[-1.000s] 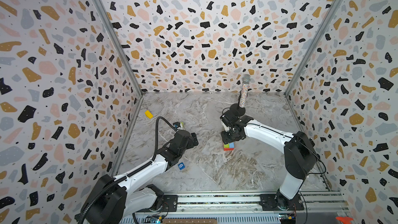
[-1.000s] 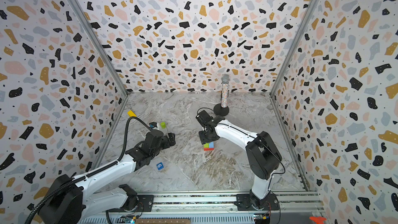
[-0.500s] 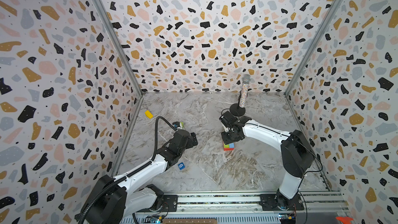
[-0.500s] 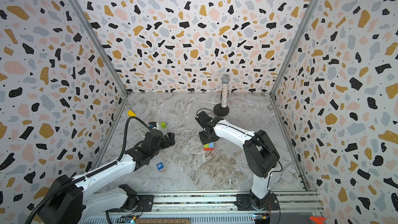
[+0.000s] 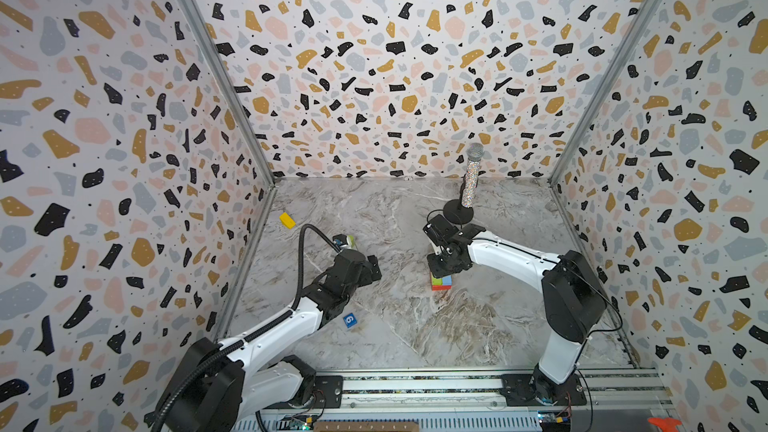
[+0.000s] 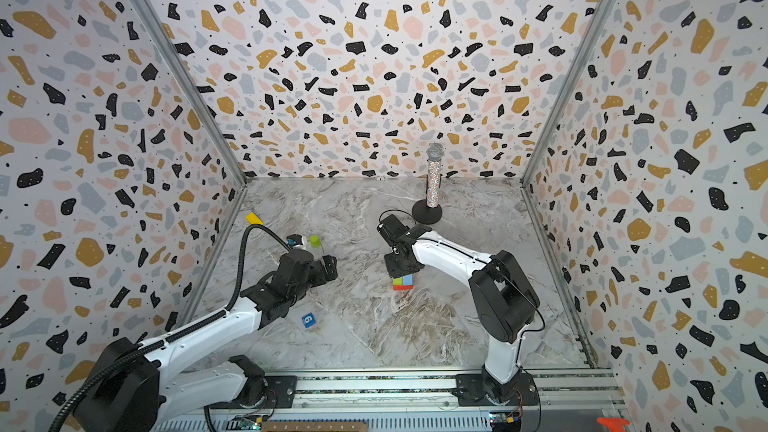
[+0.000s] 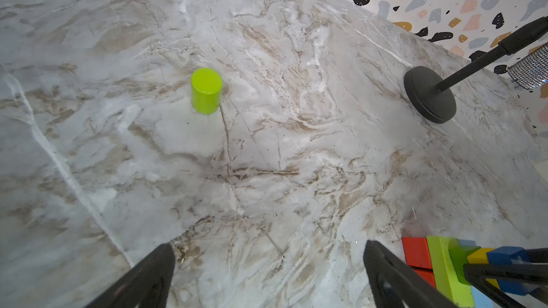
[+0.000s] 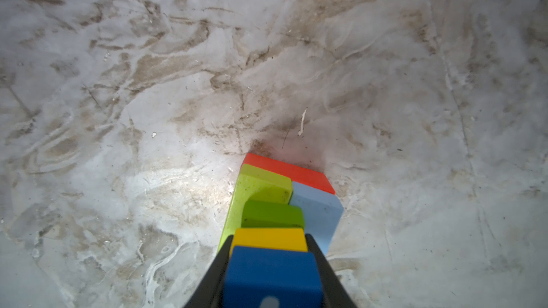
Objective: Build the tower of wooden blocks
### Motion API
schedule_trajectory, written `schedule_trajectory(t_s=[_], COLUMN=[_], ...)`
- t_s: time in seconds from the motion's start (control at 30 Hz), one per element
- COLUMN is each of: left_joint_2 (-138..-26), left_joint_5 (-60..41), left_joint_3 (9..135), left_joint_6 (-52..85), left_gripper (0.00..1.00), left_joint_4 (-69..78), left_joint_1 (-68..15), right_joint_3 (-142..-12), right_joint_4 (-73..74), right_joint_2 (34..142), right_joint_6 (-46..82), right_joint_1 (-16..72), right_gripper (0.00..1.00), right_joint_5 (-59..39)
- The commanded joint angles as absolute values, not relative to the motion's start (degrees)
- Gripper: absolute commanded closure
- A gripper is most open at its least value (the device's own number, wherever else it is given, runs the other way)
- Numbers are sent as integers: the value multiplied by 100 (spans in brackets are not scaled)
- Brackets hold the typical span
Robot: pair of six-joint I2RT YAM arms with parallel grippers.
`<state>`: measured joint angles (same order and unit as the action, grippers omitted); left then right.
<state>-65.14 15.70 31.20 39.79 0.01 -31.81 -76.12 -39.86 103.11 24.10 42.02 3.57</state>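
Note:
The tower (image 5: 440,282) (image 6: 403,282) stands mid-table: a red brick (image 8: 292,170) lowest, then lime green (image 8: 261,186) and light blue (image 8: 318,211) bricks, a darker green block and a yellow block (image 8: 268,240). On top sits a dark blue block (image 8: 271,274). My right gripper (image 8: 269,240) (image 5: 444,270) comes down from above, shut on the dark blue block, both fingers against its sides. My left gripper (image 7: 268,245) (image 5: 372,270) hovers open and empty left of the tower. A lime green cylinder (image 7: 206,90) (image 6: 314,240) stands beyond it.
A dark blue numbered cube (image 5: 350,320) (image 6: 308,320) lies near the left arm. A yellow brick (image 5: 286,220) (image 6: 254,218) lies by the left wall. A glittery microphone (image 5: 471,178) on a round black base (image 7: 430,96) stands at the back right.
The right gripper's jaws have closed in on the dark blue block on top of the tower. The left arm has not moved.

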Motion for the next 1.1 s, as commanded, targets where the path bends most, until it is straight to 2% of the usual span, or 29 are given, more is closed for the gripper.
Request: schedule_trajectory(t_s=[0.0,0.17,0.43,1.07], left_joint_2=[-6438,-6451,-6425,-5844], left_joint_5=[1547,1536,1520,1814], left_joint_3=[3054,3067,3072,3475], left_joint_6=[3911,3916,3920,3634], left_gripper=[0,0,0,0], left_joint_4=[79,96,62,-591], left_joint_1=[-3138,-3138,-3138,-3120], right_joint_3=[-7553,-7541,-7541,-7864], right_joint_4=[-4139,-4139,-4108,-4371], right_joint_2=[10194,10157,10094,9171], right_joint_6=[2385,2390,2385,2003], right_joint_1=[4236,4236,4233,4245], right_gripper=[63,62,47,38], right_joint_5=[524,475,440,671])
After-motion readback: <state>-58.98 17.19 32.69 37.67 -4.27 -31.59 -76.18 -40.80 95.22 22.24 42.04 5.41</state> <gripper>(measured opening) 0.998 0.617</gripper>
